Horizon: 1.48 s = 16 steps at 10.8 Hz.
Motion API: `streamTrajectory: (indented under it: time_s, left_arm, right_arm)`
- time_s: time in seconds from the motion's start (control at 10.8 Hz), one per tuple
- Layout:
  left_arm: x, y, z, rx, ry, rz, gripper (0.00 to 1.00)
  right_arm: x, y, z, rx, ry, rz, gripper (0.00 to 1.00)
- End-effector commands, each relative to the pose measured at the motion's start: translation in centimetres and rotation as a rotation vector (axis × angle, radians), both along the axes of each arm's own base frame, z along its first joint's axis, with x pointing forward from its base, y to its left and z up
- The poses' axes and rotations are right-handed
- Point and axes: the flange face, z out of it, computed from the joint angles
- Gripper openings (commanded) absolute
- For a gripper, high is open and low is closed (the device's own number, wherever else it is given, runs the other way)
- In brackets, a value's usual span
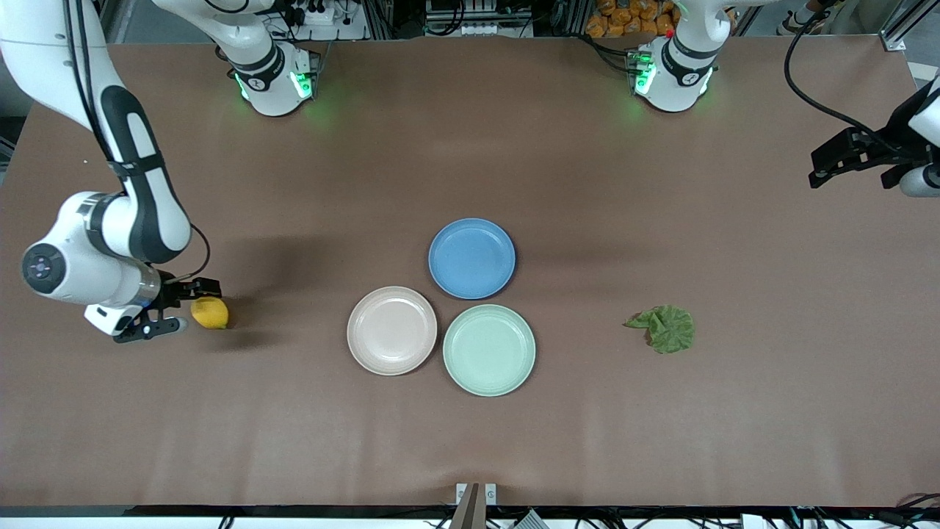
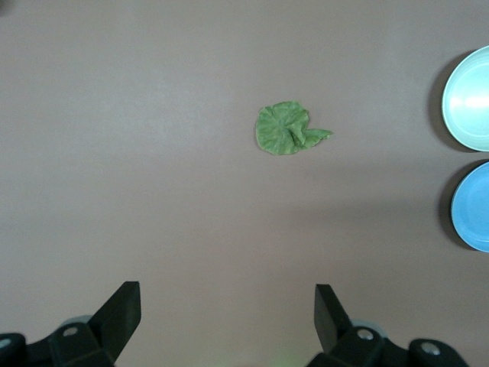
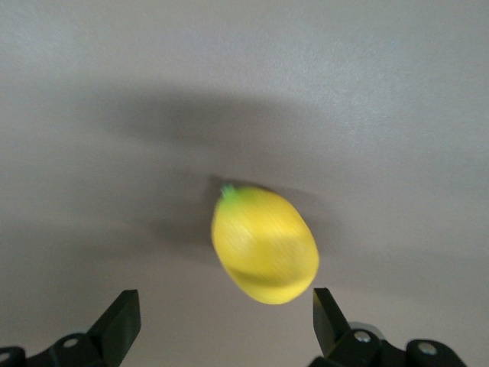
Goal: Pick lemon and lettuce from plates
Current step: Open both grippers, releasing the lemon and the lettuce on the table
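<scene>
Reaching low over the right arm's end of the table [image 1: 470, 441], the right arm bends sharply at its elbow and lifts the right gripper [image 1: 172, 308] up away from the lemon [image 1: 210, 312]. Its jaws are spread wide and released; in the right wrist view the two black fingertips [image 3: 122, 317] stand apart with the lemon [image 3: 265, 245] just ahead of them, not clasped. The left arm waits at the left arm's end of the table, its left gripper [image 1: 844, 158] raised in the air over bare table. Its jaws are also released: the left wrist view shows the fingers [image 2: 122, 306] set wide with nothing between them, and the lettuce [image 2: 286, 128] lying well off below.

The table is a plain brown surface. Both arm bases, lit green, stand along its edge farthest from the front camera, with cables and racks of equipment past them.

The lemon is a small, bright yellow oval with a green stem tip, lying on the table well apart from the plates. The lettuce [image 1: 664, 328] is a wrinkled, dark green leaf, also on the table, toward the left arm's end. Three plates sit together mid-table: the beige-pink plate [image 1: 391, 330] and the mint green plate [image 1: 489, 350] side by side, the blue plate [image 1: 471, 258] farther from the front camera. All three hold nothing.
</scene>
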Motion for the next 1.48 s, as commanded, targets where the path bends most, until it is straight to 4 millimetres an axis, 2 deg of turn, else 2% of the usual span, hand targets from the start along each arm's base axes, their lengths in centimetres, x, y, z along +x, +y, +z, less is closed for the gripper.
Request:
streamTrajectory:
  time_s: [0.0, 0.18, 0.55, 0.74, 0.92, 1.11, 1.38]
  left_arm:
    - [-0.7, 0.8, -0.9, 0.03, -0.006, 0.032, 1.0]
    - [-1.3, 1.7, -1.4, 0.02, -0.034, 0.051, 1.0]
    - [-1.0, 1.3, -1.6, 0.03, -0.029, 0.037, 1.0]
    - [-0.9, 1.0, -1.4, 0.03, -0.033, 0.033, 1.0]
    - [-0.8, 0.9, -1.3, 0.029, -0.035, 0.031, 1.0]
    - [-0.4, 0.9, -1.0, 0.03, -0.044, 0.028, 1.0]
    - [-0.2, 0.9, -0.6, 0.028, -0.052, 0.028, 1.0]
  right_arm:
    - [0.9, 0.2, 4.2, 0.002, 0.011, -0.026, 1.0]
    - [0.6, 0.3, 7.2, -0.005, 0.001, -0.033, 1.0]
    - [-0.8, 0.4, 12.9, -0.029, 0.02, -0.037, 1.0]
    - [-0.9, 0.4, 16.7, -0.059, 0.065, -0.115, 1.0]
    - [-1.3, 0.9, 21.3, -0.085, 0.084, -0.125, 1.0]
    - [-2.5, 1.1, 25.5, -0.09, 0.072, -0.123, 1.0]
    - [-4.1, 1.0, 30.3, -0.119, 0.091, -0.124, 1.0]
